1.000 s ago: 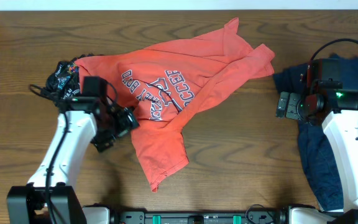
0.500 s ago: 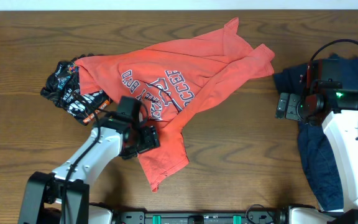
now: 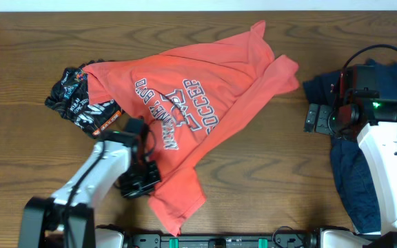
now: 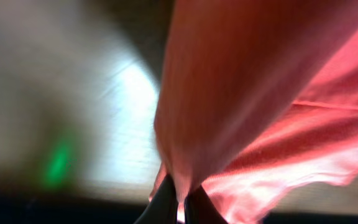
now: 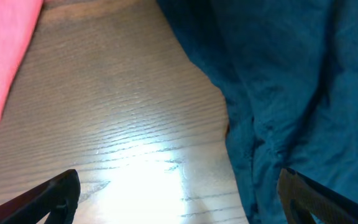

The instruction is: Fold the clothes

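We see the coral-red T-shirt (image 3: 185,103) lying crumpled across the middle of the overhead view, its white-and-navy lettering facing up. One corner reaches toward the top centre and a narrow tail runs down to the bottom edge, left of centre. The left gripper (image 3: 147,180) sits at the lower left of that view, against the left edge of the shirt's tail. In the left wrist view it (image 4: 180,202) is clamped tight on a fold of the red cloth, which rises from between the dark fingers at the bottom centre and fills the right half of the frame. That picture is blurred, so we cannot make out more of the cloth. A black printed T-shirt (image 3: 78,103) with white and orange marks is bunched at the upper left, touching the red shirt's left end. A navy T-shirt (image 3: 350,172) lies along the right edge of the overhead view, partly under the right arm. The right gripper (image 3: 313,117) is over the wooden table (image 3: 267,165) just left of the navy shirt's edge. In the right wrist view its jaws stand wide apart at the two lower corners, with bare wood and part of the navy cloth (image 5: 291,93) between them, and a sliver of red shows at the upper left.
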Controlling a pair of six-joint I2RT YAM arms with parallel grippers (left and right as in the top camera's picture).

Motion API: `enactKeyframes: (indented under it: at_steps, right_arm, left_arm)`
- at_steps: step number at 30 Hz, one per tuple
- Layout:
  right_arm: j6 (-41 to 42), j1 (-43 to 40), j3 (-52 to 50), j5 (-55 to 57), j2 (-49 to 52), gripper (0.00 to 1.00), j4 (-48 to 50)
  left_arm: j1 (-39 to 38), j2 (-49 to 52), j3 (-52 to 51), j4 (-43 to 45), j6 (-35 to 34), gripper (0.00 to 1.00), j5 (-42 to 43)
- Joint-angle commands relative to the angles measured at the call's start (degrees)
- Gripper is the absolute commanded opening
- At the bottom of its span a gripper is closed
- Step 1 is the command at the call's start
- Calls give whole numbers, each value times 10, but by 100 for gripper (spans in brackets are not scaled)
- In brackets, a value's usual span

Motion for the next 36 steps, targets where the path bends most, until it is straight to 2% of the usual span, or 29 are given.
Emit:
enactKeyframes:
  at_steps: [1,4,11,17,23,30,36]
  right_arm:
    - [-6,-3,3,-31,0,99,-1]
    - [-6,-1,0,-77,5,99,0]
    - [-6,41,-4,-166,44,88,30]
    - [18,87,11,-226,119,82,101]
    - [61,96,127,-229,241,84,100]
    - [118,107,278,-189,370,81,102]
    - [175,111,301,-149,438,82,106]
  left_arm:
    - [72,-61,49,-46,47,6,-34]
    - [141,-110,68,-62,67,6,-38]
    - [268,-183,72,-80,66,6,-35]
    - [275,-184,72,-109,67,6,-10]
    - [275,-183,72,-100,66,6,-10]
    - [275,-183,72,-87,66,6,-10]
    - [275,-183,72,-87,66,6,-10]
